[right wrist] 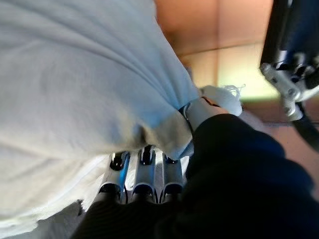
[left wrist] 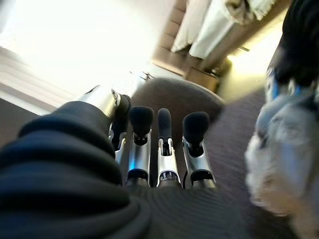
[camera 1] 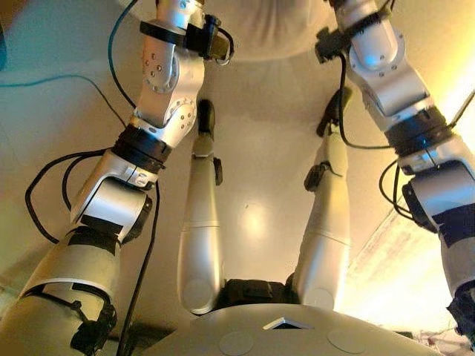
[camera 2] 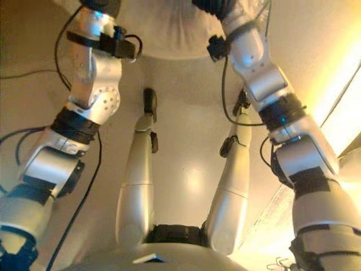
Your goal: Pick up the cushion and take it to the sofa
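- Left eye view: both arms reach up and forward, and the pale cushion sits at the top edge between them, off the floor; the hands themselves are cut off here, so carrying well means keeping the arms level and equally spread
- Right eye view: same picture, the cushion bunched between the two wrists; I'd keep it high and close to the chest while walking
- Left wrist view: the left hand has its fingers curled shut, holding nothing, with the cushion off to one side, probably just touching; it ought to press in flat to steady the load
- Right wrist view: the right hand has its fingers closed on the white cushion; a fold of cloth drapes over them, so this side should stay firm
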Robot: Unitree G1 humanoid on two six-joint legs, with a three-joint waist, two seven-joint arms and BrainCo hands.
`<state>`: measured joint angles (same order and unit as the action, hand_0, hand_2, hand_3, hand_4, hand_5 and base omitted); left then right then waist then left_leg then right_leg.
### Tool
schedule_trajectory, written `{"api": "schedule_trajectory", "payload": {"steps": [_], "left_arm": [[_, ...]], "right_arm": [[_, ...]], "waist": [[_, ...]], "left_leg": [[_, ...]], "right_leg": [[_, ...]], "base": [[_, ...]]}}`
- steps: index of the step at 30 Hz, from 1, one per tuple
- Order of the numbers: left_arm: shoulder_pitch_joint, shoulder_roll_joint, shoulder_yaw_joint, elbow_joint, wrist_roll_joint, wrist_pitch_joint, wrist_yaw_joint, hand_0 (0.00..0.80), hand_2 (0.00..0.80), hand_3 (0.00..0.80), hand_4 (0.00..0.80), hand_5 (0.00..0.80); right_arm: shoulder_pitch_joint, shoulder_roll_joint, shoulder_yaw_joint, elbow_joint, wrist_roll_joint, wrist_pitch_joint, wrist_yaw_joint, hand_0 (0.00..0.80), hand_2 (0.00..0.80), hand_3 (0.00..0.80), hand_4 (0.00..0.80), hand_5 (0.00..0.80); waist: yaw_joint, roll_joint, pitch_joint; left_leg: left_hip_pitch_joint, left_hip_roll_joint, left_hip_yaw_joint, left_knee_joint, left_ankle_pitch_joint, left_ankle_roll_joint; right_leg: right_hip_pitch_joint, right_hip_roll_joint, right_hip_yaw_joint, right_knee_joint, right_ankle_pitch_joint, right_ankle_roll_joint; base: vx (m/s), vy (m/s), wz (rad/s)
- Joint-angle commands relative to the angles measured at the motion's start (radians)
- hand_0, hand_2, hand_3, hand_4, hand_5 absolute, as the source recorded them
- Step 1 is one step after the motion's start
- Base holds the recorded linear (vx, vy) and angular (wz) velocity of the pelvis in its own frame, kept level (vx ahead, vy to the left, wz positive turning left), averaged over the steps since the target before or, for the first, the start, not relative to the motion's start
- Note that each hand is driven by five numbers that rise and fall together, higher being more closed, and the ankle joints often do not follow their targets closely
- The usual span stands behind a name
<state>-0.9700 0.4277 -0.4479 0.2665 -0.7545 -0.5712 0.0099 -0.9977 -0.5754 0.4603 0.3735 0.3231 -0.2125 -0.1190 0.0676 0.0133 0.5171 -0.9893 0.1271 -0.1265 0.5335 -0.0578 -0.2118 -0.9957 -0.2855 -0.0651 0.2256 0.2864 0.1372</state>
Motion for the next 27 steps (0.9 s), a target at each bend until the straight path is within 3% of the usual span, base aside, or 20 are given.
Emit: {"api": "schedule_trajectory", "payload": {"steps": [1,10,20,27], "left_arm": [[0.075,-0.011,0.049,-0.145,0.071,0.026,-0.013,0.800,0.800,0.800,0.800,0.800],[0.313,0.011,0.119,-0.285,0.019,0.184,-0.104,0.800,0.800,0.800,0.800,0.800],[0.450,0.020,0.126,-0.321,-0.019,0.186,-0.143,0.800,0.800,0.800,0.800,0.800],[0.585,0.015,0.145,-0.366,-0.033,0.200,-0.196,0.800,0.800,0.800,0.800,0.800]], "right_arm": [[0.056,0.028,-0.112,-0.274,-0.033,-0.149,0.004,0.800,0.800,0.800,0.800,0.800],[0.385,0.075,-0.219,-0.414,-0.065,-0.115,0.009,0.800,0.800,0.800,0.800,0.800],[0.490,0.058,-0.255,-0.433,-0.017,-0.165,0.011,0.800,0.800,0.800,0.800,0.800],[0.671,0.062,-0.298,-0.515,0.014,-0.236,0.036,0.800,0.800,0.800,0.800,0.800]], "waist": [[-0.019,0.014,0.003],[0.013,-0.056,-0.131],[0.022,-0.058,-0.207],[0.032,-0.091,-0.275]], "left_leg": [[0.098,0.022,-0.027,-0.239,0.153,0.070],[0.307,0.084,0.006,-0.240,0.102,0.055],[0.439,0.111,0.026,-0.273,0.070,0.052],[0.592,0.139,0.037,-0.309,0.058,0.046]], "right_leg": [[0.119,-0.118,0.056,0.111,-0.150,0.123],[0.404,-0.168,-0.059,0.054,-0.178,0.125],[0.554,-0.156,-0.120,0.023,-0.216,0.125],[0.750,-0.138,-0.178,-0.047,-0.211,0.125]], "base": [[0.042,-0.173,-0.05],[0.134,-0.178,-0.02],[0.003,-0.055,-0.05],[0.091,-0.078,0.01]]}}
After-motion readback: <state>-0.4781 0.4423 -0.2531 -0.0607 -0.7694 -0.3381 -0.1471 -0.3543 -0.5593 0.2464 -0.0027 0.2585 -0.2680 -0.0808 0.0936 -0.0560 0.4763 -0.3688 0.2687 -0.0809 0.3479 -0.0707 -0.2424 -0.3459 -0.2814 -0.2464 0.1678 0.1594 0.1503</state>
